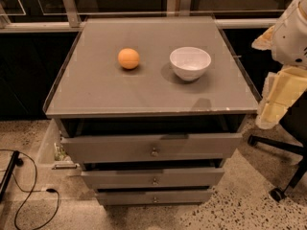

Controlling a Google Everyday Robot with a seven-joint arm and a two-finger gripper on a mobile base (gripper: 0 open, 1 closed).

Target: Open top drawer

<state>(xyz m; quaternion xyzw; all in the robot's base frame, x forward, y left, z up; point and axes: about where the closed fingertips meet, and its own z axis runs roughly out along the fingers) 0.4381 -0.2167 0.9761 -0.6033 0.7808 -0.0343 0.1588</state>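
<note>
The top drawer (151, 147) is the tallest of three grey fronts on a grey cabinet, with a small round metal knob (154, 152) at its centre. Its front stands a little forward of the cabinet top, and a dark gap shows above it. Its inside is hidden. My gripper (272, 110), pale yellow below a white arm (290, 32), hangs at the right edge of the view. It is to the right of the cabinet's right front corner, away from the knob and holding nothing that I can see.
An orange (128, 58) and a white bowl (190, 63) sit on the cabinet top (96, 90). Two shallower drawers (153, 178) lie below. A pale bin (48, 147) stands at the cabinet's left, cables (29, 195) lie on the floor, and a chair base (280, 176) is at the right.
</note>
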